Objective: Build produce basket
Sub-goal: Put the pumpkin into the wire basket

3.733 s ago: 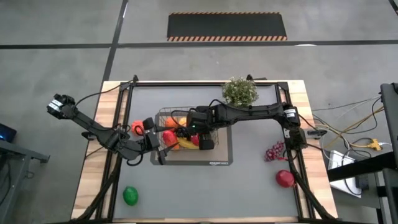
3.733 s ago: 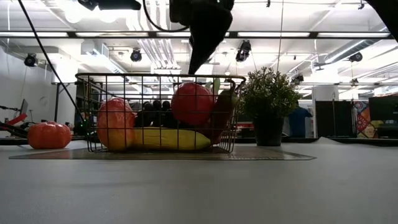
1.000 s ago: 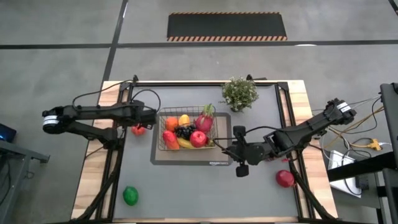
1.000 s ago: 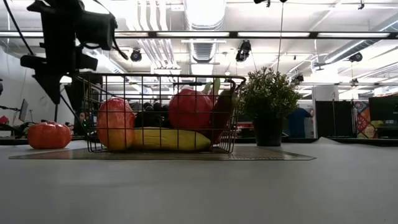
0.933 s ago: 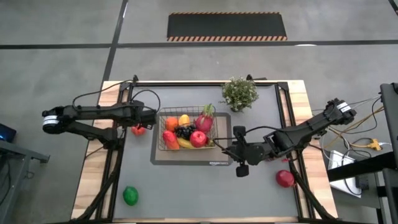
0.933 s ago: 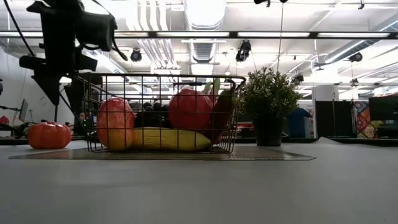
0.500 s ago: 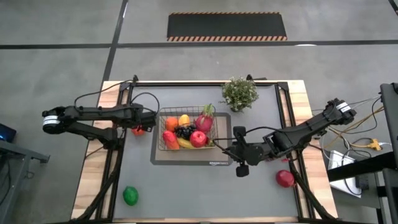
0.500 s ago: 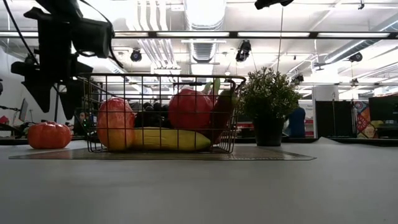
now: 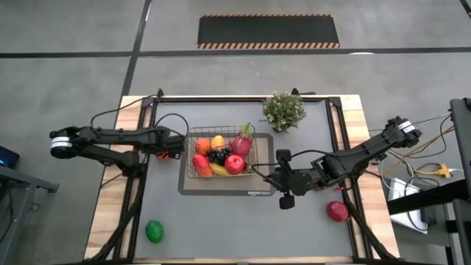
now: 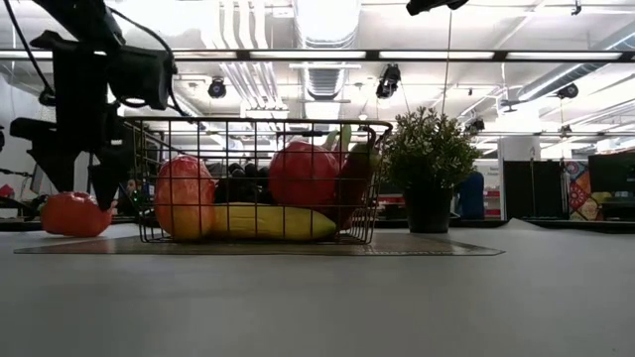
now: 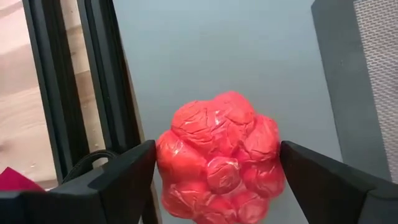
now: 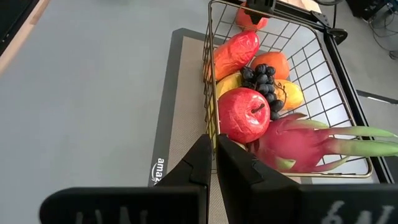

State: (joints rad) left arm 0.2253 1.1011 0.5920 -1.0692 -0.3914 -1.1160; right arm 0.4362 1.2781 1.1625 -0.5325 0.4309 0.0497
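Observation:
The wire basket [image 9: 255, 151] stands on a dark mat and holds several pieces of produce [image 9: 221, 156]: a mango, an orange, a banana, grapes, an apple and a dragon fruit. A lumpy red fruit [image 11: 217, 158] rests on the table just left of the basket. My left gripper [image 11: 217, 149] is open and points steeply down over it, one finger on each side of it. Whether they touch it, I cannot tell. My right gripper [image 12: 215, 146] hangs shut above the mat's near right corner, holding nothing.
A green lime [image 9: 154, 231] lies near the table's near left corner, and a red apple [image 9: 337, 211] lies at the near right. A potted plant [image 9: 284, 110] stands behind the basket at the far right. The mat [image 9: 257, 190] shows white lettering on its near edge.
My left gripper has come down from well above the basket's rim to the lumpy red fruit beside the basket, and its open fingers now straddle the fruit's top. The fruit and the basket have kept still; my right arm has risen and moved away from the basket, and its gripper has shut.

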